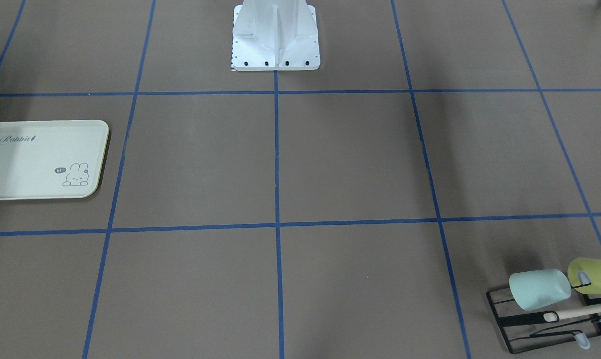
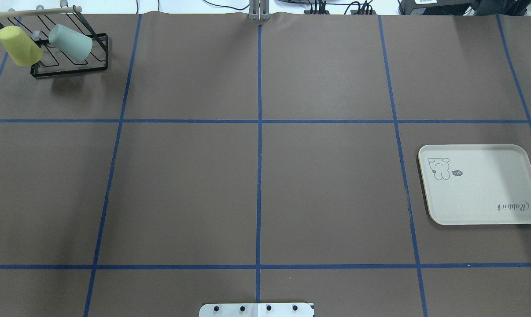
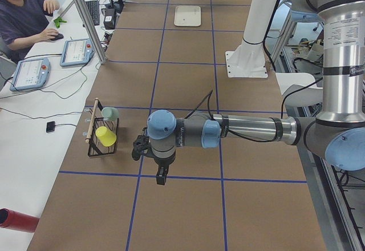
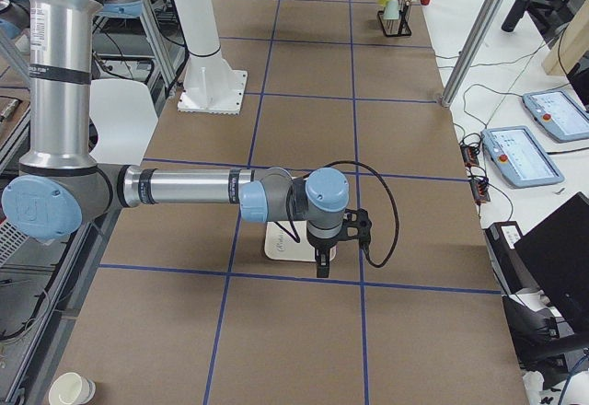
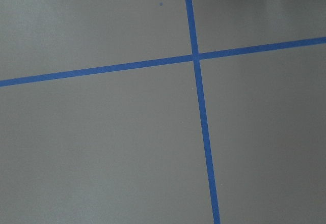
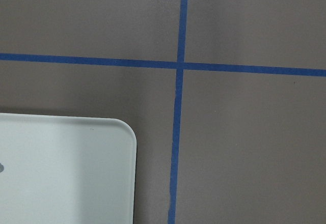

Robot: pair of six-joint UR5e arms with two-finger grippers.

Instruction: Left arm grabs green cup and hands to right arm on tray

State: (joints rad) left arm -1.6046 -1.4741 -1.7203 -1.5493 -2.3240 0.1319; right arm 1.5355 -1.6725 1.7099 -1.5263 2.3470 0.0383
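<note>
The mint-green cup [image 1: 538,289] hangs tilted on a black wire rack [image 1: 511,332] at a far table corner; it also shows in the overhead view [image 2: 71,42] and the left side view [image 3: 109,113]. The cream tray [image 2: 481,185] lies flat and bare on the other side [image 1: 36,159]. My left gripper [image 3: 162,177] hangs above the table, well short of the rack; I cannot tell whether it is open or shut. My right gripper [image 4: 321,265] hangs over the tray's near edge [image 4: 279,249]; its state cannot be told either. The right wrist view shows a tray corner [image 6: 61,173].
A yellow-green cup [image 1: 597,275] hangs on the same rack beside the mint one, under a wooden bar [image 2: 32,12]. A white post stands at the middle of the table's edge. Blue tape lines grid the brown table. An operator [image 3: 23,17] sits beside tablets off the table.
</note>
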